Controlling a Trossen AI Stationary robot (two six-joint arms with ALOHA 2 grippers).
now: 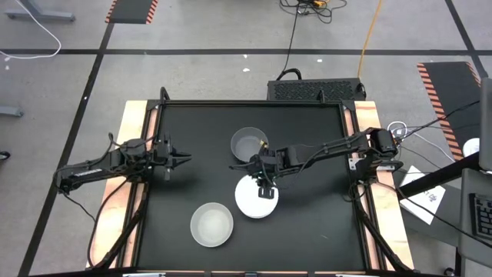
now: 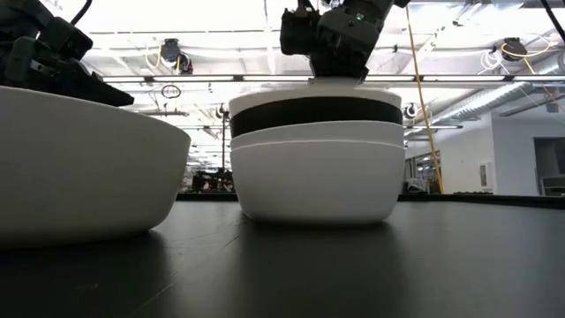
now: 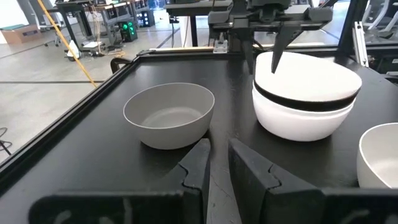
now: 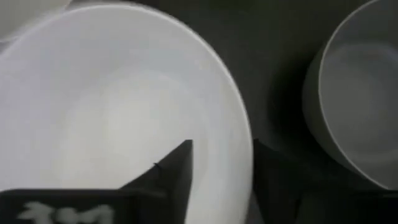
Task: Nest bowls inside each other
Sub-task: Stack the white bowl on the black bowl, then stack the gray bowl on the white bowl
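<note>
1. Right gripper [image 1: 264,187] hangs over the stack of bowls [image 1: 256,198] mid-table, fingers parted astride the top white bowl's rim, arm stretched low.
2. Left gripper [image 1: 184,159] waits at the left, nearly closed, empty.
3. Grey bowl [image 1: 249,144] and off-white bowl [image 1: 211,225] sit apart.

A white bowl [image 4: 118,106] filled most of the view, seen from straight above, its pale inside open to the camera. The right gripper [image 4: 221,171] hung over its rim, one dark finger [image 4: 168,171] inside the bowl and the other outside, a gap between them. Just beside it sat a grey bowl [image 4: 354,93] on the black table [image 4: 267,37].
</note>
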